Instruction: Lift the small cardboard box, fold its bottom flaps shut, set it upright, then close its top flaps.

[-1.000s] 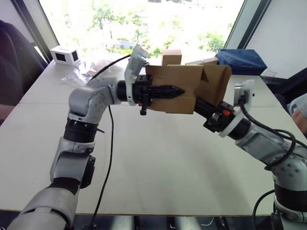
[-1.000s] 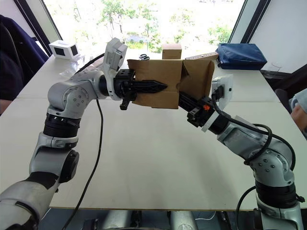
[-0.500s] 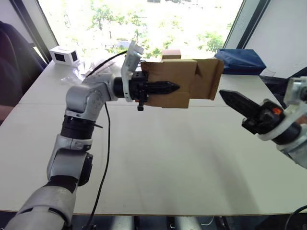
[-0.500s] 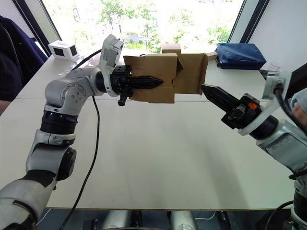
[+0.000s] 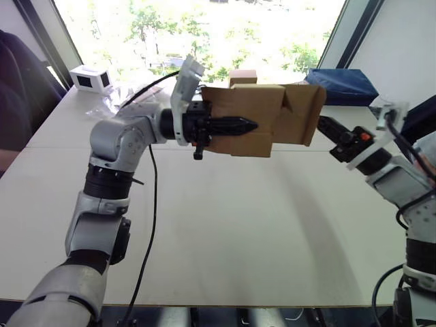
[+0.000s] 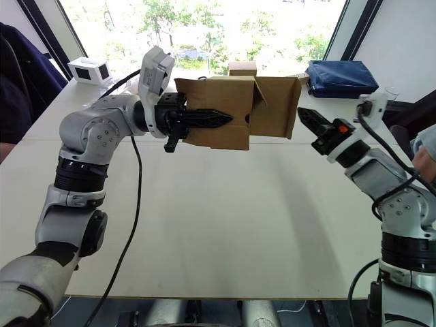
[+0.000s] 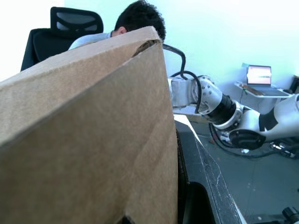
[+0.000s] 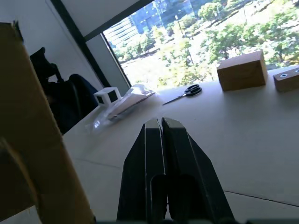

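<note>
Left eye view: the small cardboard box (image 5: pixel 248 128) hangs above the table (image 5: pixel 225 225), flaps splayed, clamped by the left gripper (image 5: pixel 249 125); the right gripper (image 5: pixel 323 125), fingers together, has swung farther back.

Count: 1 small cardboard box (image 6: pixel 225 112), held off the bench (image 6: pixel 225 225). 2 pincers: left pincer (image 6: pixel 221 118) clamped on the box, right pincer (image 6: pixel 304 116) closed and empty. 1 brown cardboard block (image 6: pixel 242 69), 1 white box with dark window (image 6: pixel 90 69), 1 scissors (image 8: pixel 184 93), 1 blue bag (image 6: pixel 340 70), 1 clear plastic bag (image 5: pixel 122 101).
</note>
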Tool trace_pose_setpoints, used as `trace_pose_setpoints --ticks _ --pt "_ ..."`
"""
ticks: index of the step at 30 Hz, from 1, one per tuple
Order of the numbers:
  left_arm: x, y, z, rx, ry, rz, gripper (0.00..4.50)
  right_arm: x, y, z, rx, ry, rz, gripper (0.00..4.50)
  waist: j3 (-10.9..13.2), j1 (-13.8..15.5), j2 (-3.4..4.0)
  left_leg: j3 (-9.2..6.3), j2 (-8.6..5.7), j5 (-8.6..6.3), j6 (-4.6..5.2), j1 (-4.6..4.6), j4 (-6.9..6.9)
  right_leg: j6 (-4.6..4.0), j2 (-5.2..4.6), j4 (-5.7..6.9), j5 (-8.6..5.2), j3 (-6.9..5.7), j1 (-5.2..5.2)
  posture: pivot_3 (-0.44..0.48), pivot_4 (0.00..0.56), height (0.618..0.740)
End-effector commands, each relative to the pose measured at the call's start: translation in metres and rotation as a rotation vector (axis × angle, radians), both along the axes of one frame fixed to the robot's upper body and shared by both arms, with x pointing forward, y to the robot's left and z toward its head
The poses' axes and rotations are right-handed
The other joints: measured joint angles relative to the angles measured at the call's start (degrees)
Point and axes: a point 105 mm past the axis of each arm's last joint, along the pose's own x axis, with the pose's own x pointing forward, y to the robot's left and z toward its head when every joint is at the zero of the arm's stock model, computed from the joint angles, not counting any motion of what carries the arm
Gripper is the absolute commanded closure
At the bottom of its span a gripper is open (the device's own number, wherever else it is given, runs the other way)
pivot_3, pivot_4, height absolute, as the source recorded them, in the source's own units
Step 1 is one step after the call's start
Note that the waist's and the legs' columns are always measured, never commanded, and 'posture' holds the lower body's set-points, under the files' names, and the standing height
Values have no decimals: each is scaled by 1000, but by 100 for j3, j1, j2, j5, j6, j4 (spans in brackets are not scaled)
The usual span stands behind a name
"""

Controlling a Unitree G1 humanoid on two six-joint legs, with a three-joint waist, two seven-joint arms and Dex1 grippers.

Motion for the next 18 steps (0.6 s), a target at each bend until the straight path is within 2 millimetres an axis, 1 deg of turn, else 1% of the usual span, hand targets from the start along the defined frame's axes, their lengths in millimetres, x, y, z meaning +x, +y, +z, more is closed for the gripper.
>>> trace_pose_setpoints --ticks 1,4,8,14,18 --pt "-3 0 11 -19 -52 -4 4500 -14 17 22 31 -89 104 4429 0 3 0 0 0 0 0 0 1 0 -1 0 0 0 1 0 150 740" --pt "-1 1 11 -20 -53 7 4500 -33 33 32 74 -112 213 4429 1 3 1 0 -2 0 0 -3 0 0 -4 -1 0 0 0 0 150 740" --pt "4 1 11 -29 -49 23 4500 -50 49 32 80 -104 272 4429 1 2 1 0 -2 0 0 -2 1 0 -7 -1 0 -2 1 0 150 740" --pt "9 0 12 -42 -40 33 4500 -56 57 31 117 -96 273 4429 1 -1 1 1 -3 0 0 0 2 0 -7 -1 0 -2 3 0 150 740" --pt "10 -1 12 -46 -35 23 4500 -56 65 28 139 -89 273 4429 1 -2 1 1 -3 0 0 0 2 0 -7 -1 0 -2 3 0 150 740"
